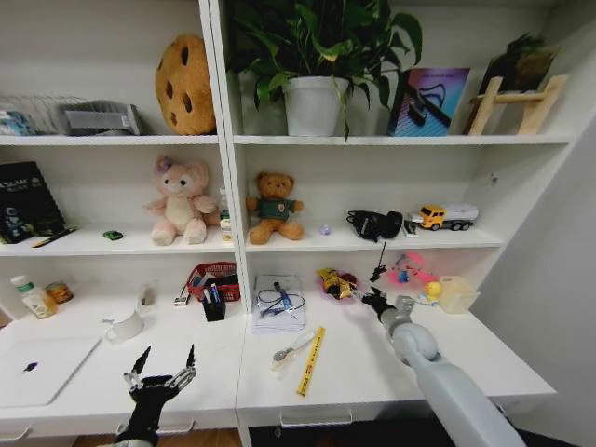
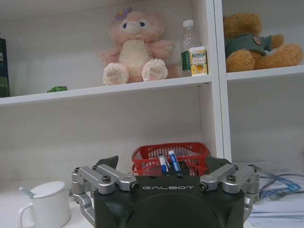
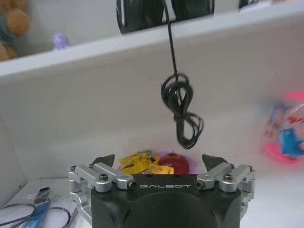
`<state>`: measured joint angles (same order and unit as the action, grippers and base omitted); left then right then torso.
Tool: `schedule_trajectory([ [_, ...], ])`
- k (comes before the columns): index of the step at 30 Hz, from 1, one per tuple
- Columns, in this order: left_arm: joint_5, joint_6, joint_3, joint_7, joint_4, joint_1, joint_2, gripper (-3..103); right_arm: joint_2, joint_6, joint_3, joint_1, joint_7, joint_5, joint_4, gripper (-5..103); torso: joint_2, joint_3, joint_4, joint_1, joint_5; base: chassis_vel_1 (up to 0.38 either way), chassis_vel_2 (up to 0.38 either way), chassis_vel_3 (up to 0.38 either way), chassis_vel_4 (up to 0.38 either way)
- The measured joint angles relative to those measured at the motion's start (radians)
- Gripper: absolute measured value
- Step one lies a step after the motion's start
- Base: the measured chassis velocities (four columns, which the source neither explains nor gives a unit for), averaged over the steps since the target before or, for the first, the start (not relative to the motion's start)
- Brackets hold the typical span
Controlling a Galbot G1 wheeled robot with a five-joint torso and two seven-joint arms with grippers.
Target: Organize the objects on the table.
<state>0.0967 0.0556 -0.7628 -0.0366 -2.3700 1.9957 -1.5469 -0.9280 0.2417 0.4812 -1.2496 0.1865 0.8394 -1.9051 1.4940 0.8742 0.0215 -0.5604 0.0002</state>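
On the white table [image 1: 372,372], the silver laptop [image 1: 42,368] lies flat far to the left of the yellow ruler [image 1: 311,360], and the left gripper [image 1: 164,365] hangs over the table's front edge between them, its two fingers wide apart and holding nothing. The ruler lies near the middle with a small spoon [image 1: 291,349] just beside it on the left. To the right of the ruler and farther back, the right gripper [image 1: 372,300] has its fingers apart too, holding nothing, right next to the yellow packet [image 3: 137,161] by the back wall.
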Motion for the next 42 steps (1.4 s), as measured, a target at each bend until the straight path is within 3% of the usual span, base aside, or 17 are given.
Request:
schedule_trajectory([
  [3, 0.0, 0.0, 0.0, 0.0, 0.0, 0.0, 0.0, 100, -0.006, -0.029, 0.173, -0.229, 0.0, -0.081, -0.226, 100, 0.0, 0.0, -0.0002, 0.0, -0.0004, 0.0, 0.0, 0.0, 0.0],
  [4, 0.0, 0.0, 0.0, 0.0, 0.0, 0.0, 0.0, 100, -0.006, -0.029, 0.173, -0.229, 0.0, -0.081, -0.226, 100, 0.0, 0.0, -0.0002, 0.0, -0.0004, 0.0, 0.0, 0.0, 0.0],
  [7, 0.0, 0.0, 0.0, 0.0, 0.0, 0.0, 0.0, 100, -0.075, -0.107, 0.274, -0.408, 0.014, -0.237, -0.343, 100, 0.0, 0.0, -0.0001, 0.0, -0.0002, 0.0, 0.0, 0.0, 0.0],
  [8, 0.0, 0.0, 0.0, 0.0, 0.0, 0.0, 0.0, 100, -0.075, -0.107, 0.274, -0.408, 0.014, -0.237, -0.343, 100, 0.0, 0.0, -0.0001, 0.0, -0.0002, 0.0, 0.0, 0.0, 0.0],
  [10, 0.0, 0.0, 0.0, 0.0, 0.0, 0.0, 0.0, 100, -0.171, -0.195, 0.344, -0.547, 0.001, -0.375, -0.404, 100, 0.0, 0.0, -0.0001, 0.0, -0.0001, 0.0, 0.0, 0.0, 0.0],
  [11, 0.0, 0.0, 0.0, 0.0, 0.0, 0.0, 0.0, 100, -0.171, -0.195, 0.344, -0.547, 0.001, -0.375, -0.404, 100, 0.0, 0.0, -0.0001, 0.0, -0.0001, 0.0, 0.0, 0.0, 0.0],
  [13, 0.0, 0.0, 0.0, 0.0, 0.0, 0.0, 0.0, 100, -0.285, -0.313, 0.397, -0.683, -0.069, -0.481, -0.447, 100, 0.0, 0.0, 0.0004, 0.0, -0.0003, 0.0, 0.0, 0.0, 0.0],
  [14, 0.0, 0.0, 0.0, 0.0, 0.0, 0.0, 0.0, 100, -0.285, -0.313, 0.397, -0.683, -0.069, -0.481, -0.447, 100, 0.0, 0.0, 0.0004, 0.0, -0.0003, 0.0, 0.0, 0.0, 0.0],
  [16, 0.0, 0.0, 0.0, 0.0, 0.0, 0.0, 0.0, 100, -0.343, -0.396, 0.416, -0.774, -0.119, -0.537, -0.461, 100, 0.0, 0.0, 0.0002, 0.0, -0.0004, 0.0, 0.0, 0.0, 0.0],
  [22, 0.0, 0.0, 0.0, 0.0, 0.0, 0.0, 0.0, 100, -0.372, -0.412, 0.392, -0.811, -0.125, -0.542, -0.5, 100, 0.0, 0.0, -0.0003, 0.0, -0.0002, 0.0, 0.0, 0.0, 0.0],
  [29, 0.0, 0.0, 0.0, 0.0, 0.0, 0.0, 0.0, 100, -0.388, -0.321, 0.326, -0.763, -0.089, -0.533, -0.585, 100, 0.0, 0.0, -0.0001, 0.0, -0.0003, 0.0, 0.0, 0.0, 0.0],
  [42, 0.0, 0.0, 0.0, 0.0, 0.0, 0.0, 0.0, 100, -0.387, -0.311, 0.32, -0.75, -0.088, -0.536, -0.587, 100, 0.0, 0.0, 0.0, 0.0, -0.0003, 0.0, 0.0, 0.0, 0.0],
])
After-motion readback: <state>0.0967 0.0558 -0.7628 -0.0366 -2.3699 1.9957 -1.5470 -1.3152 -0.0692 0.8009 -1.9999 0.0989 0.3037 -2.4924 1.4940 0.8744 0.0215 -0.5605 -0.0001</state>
